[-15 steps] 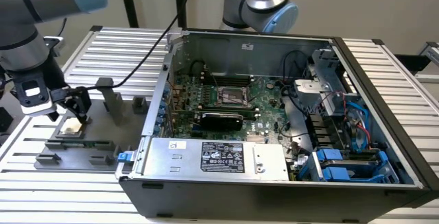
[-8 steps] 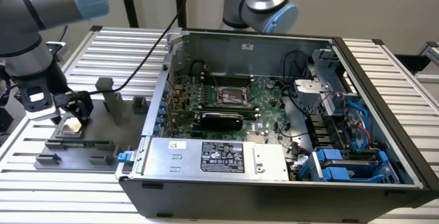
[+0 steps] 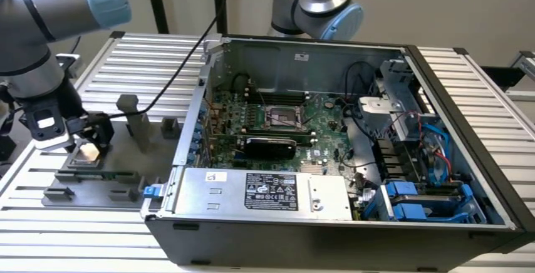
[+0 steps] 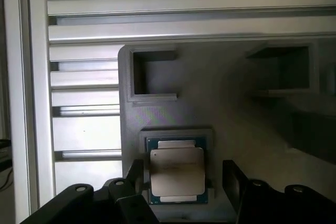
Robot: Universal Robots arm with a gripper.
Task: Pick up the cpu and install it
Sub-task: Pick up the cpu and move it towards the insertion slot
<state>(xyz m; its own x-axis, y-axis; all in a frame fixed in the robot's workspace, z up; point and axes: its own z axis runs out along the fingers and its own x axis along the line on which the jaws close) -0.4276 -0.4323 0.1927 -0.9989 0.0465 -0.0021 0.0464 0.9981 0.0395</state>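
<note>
The cpu [image 3: 88, 153] is a small square chip with a silvery top. It lies flat in a recess of the grey fixture plate [image 3: 92, 185] on the exterior view's left. My gripper [image 3: 86, 144] hangs just above it, pointing down. In the wrist view the cpu [image 4: 177, 170] sits between my two black fingers [image 4: 234, 182]. The gripper [image 4: 184, 181] is open, and a gap shows between the chip and the finger on at least one side. The black socket [image 3: 284, 118] on the motherboard lies inside the case, far from the gripper.
The open computer case [image 3: 468, 97] fills the middle and the exterior view's right, with a power supply [image 3: 250, 191] at its front. Grey upright blocks [image 3: 134, 119] stand on the fixture plate close to the gripper. A second arm [image 3: 322, 4] stands behind the case. Everything rests on a slatted aluminium table [image 3: 50, 235].
</note>
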